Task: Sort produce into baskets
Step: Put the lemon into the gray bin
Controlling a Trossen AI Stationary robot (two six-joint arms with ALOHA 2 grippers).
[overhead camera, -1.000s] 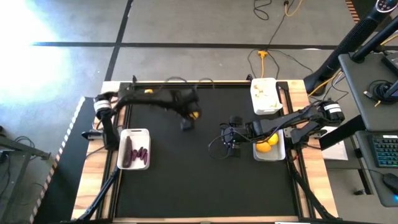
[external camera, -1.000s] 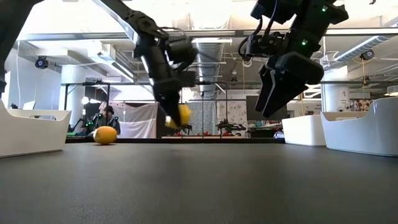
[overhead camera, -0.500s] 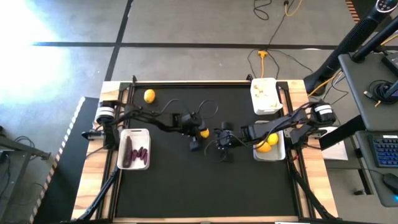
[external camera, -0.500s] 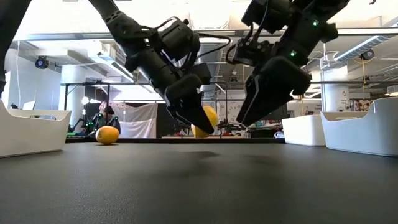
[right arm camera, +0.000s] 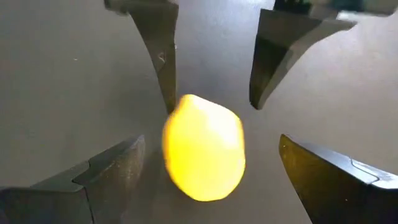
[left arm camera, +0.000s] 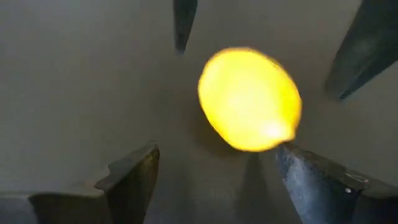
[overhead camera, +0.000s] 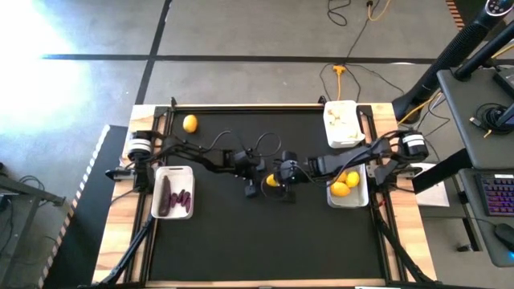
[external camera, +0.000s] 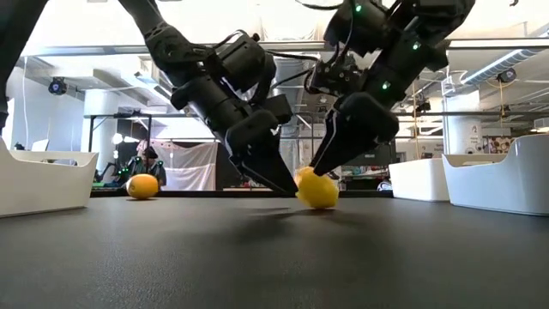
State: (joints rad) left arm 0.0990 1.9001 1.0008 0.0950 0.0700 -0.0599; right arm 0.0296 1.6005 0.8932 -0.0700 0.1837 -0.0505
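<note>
A yellow lemon (overhead camera: 273, 180) lies on the black table mat at mid-table, resting on its underside (external camera: 317, 190). My left gripper (left arm camera: 216, 148) stands open on the lemon's left and slants down at it. My right gripper (right arm camera: 211, 140) is open too and slants down from the right, its fingers on either side of the lemon (right arm camera: 204, 149) without touching it. The two grippers (overhead camera: 255, 185) (overhead camera: 286, 183) face each other across the fruit. Another lemon (overhead camera: 190, 124) sits at the far left of the mat. My left gripper has one fingertip (left arm camera: 287, 152) right at the lemon's side (left arm camera: 277, 134). Whether it touches there I cannot tell. The other finger stands well clear, and the lemon lies on the mat.
A white basket (overhead camera: 174, 168) with dark purple pieces stands at the left. At the right, one basket (overhead camera: 340, 103) holds garlic and another (overhead camera: 365, 193) holds lemons. The near half of the mat is bare. Cables trail off the table's far edge.
My left gripper has carried the lemon toward mid-table and down, then opened and let it go. The lemon now lies on the mat. My right gripper, open throughout, has come down and leftward until its fingers flank the lemon.
</note>
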